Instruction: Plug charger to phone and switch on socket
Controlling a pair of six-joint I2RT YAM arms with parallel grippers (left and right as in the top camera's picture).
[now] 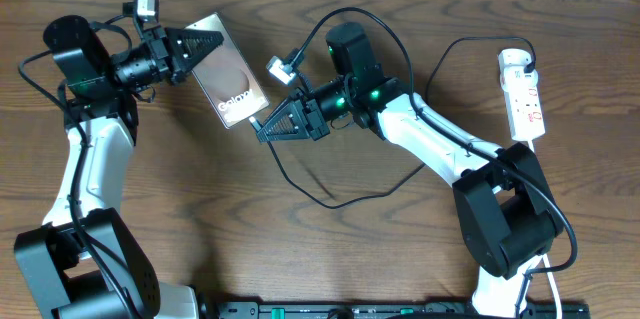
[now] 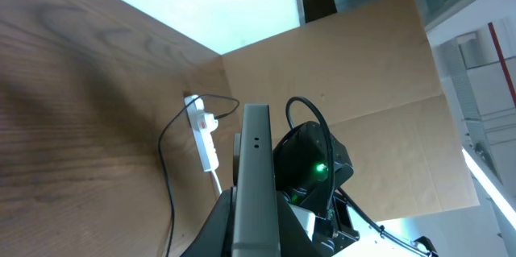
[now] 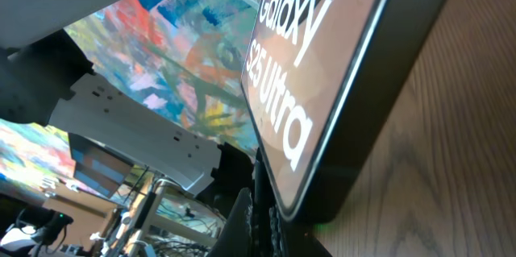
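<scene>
**Phone clamped in my left, cable end at my right**

My left gripper [image 1: 205, 47] is clamped on the phone [image 1: 230, 87], a flat bronze slab with a glossy face. It sits near the far edge of the table [image 1: 250, 249], left of centre, and lies slantwise to that edge. In my left wrist view its slim metal edge [image 2: 256, 184] stands upright between my black fingers, with two tiny holes in it.

My right gripper [image 1: 264, 129] is closed tight, its tapered black tips just beside the phone's near corner. The charger [image 1: 330, 202], a thin black cable, loops loosely over the brown wood grain at mid-table and runs straight up into those tips. I seem to be pinching its connector, with its small pale end poking out of the tips. From my right wrist the phone [image 3: 322, 88] takes up the upper middle of the view, with white "Galaxy S25 Ultra" lettering on a mirror-like face and a rounded dark rim against the wood.

The socket [image 1: 523, 94], a long white plastic strip with a rounded end and small red marks, lies along the right edge of the table near the far corner. The cable arcs away from its far end.
</scene>
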